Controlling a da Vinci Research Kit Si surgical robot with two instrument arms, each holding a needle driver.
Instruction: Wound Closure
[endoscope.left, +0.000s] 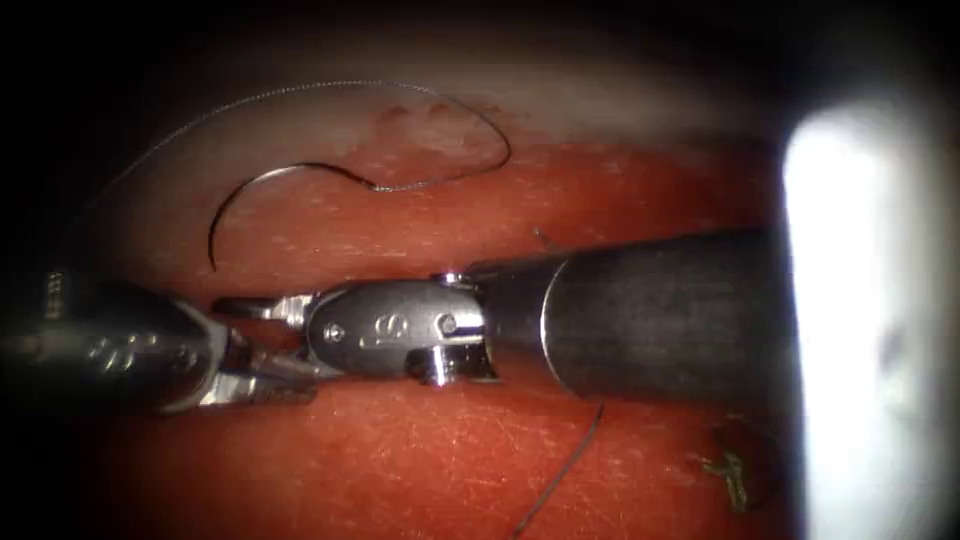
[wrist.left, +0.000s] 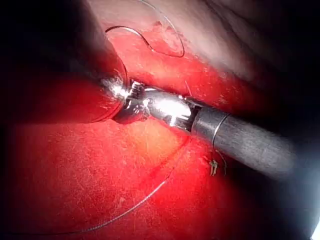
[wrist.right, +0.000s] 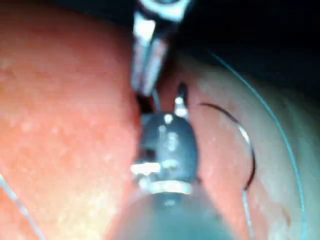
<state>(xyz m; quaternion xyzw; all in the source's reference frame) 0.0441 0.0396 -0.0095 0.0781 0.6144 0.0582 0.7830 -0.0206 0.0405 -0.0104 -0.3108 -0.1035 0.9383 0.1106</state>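
Observation:
The curved needle lies free on the tissue, beyond the two tools, held by neither and not in the tissue. Its thread loops back from the needle's blunt end and runs off to the far left. My right tool reaches in from the right, jaws open, one finger pointing left. My left tool comes in from the left and meets it tip to tip just above the tissue. In the right wrist view the left tool ends between my right tool's parted fingers, with the needle beside them.
A tied knot with short ends sits on the tissue at the lower right, also in the left wrist view. A loose dark length of thread lies near the front edge. A long thread runs across the near tissue.

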